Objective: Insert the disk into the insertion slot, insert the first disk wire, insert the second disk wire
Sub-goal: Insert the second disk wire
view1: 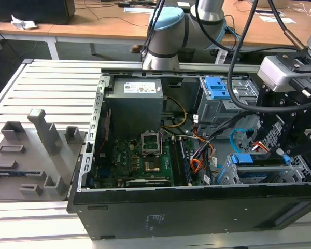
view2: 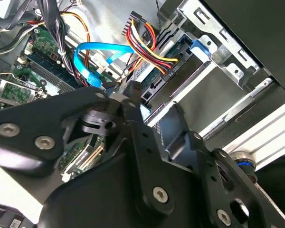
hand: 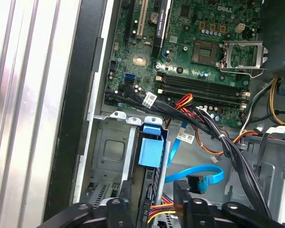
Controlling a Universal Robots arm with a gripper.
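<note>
The disk (view1: 260,175) lies in the insertion slot (view1: 302,167), a silver perforated cage at the case's front corner on the exterior view's right. Its blue carrier tab (hand: 152,149) (view2: 201,46) stands up. The orange, red and yellow wire bundle (view2: 147,45) ends in a dark plug (view2: 173,71) seated on the disk's edge. The light-blue second disk wire (hand: 206,173) (view2: 102,50) (view1: 237,136) loops loose above the bare case floor. Its dark plug (hand: 195,183) lies just beside one finger. My gripper (hand: 150,192) (view1: 277,148) hangs over the disk's rear edge, open, its fingers either side of the wire bundle.
The open case holds the motherboard (view1: 140,155), a grey power supply (view1: 135,106) and the taller grey bay with a blue latch (view1: 217,88). Black cable bundles (hand: 218,137) cross beside the cage. Grey fixtures (view1: 39,150) stand on the slatted table at the exterior view's left.
</note>
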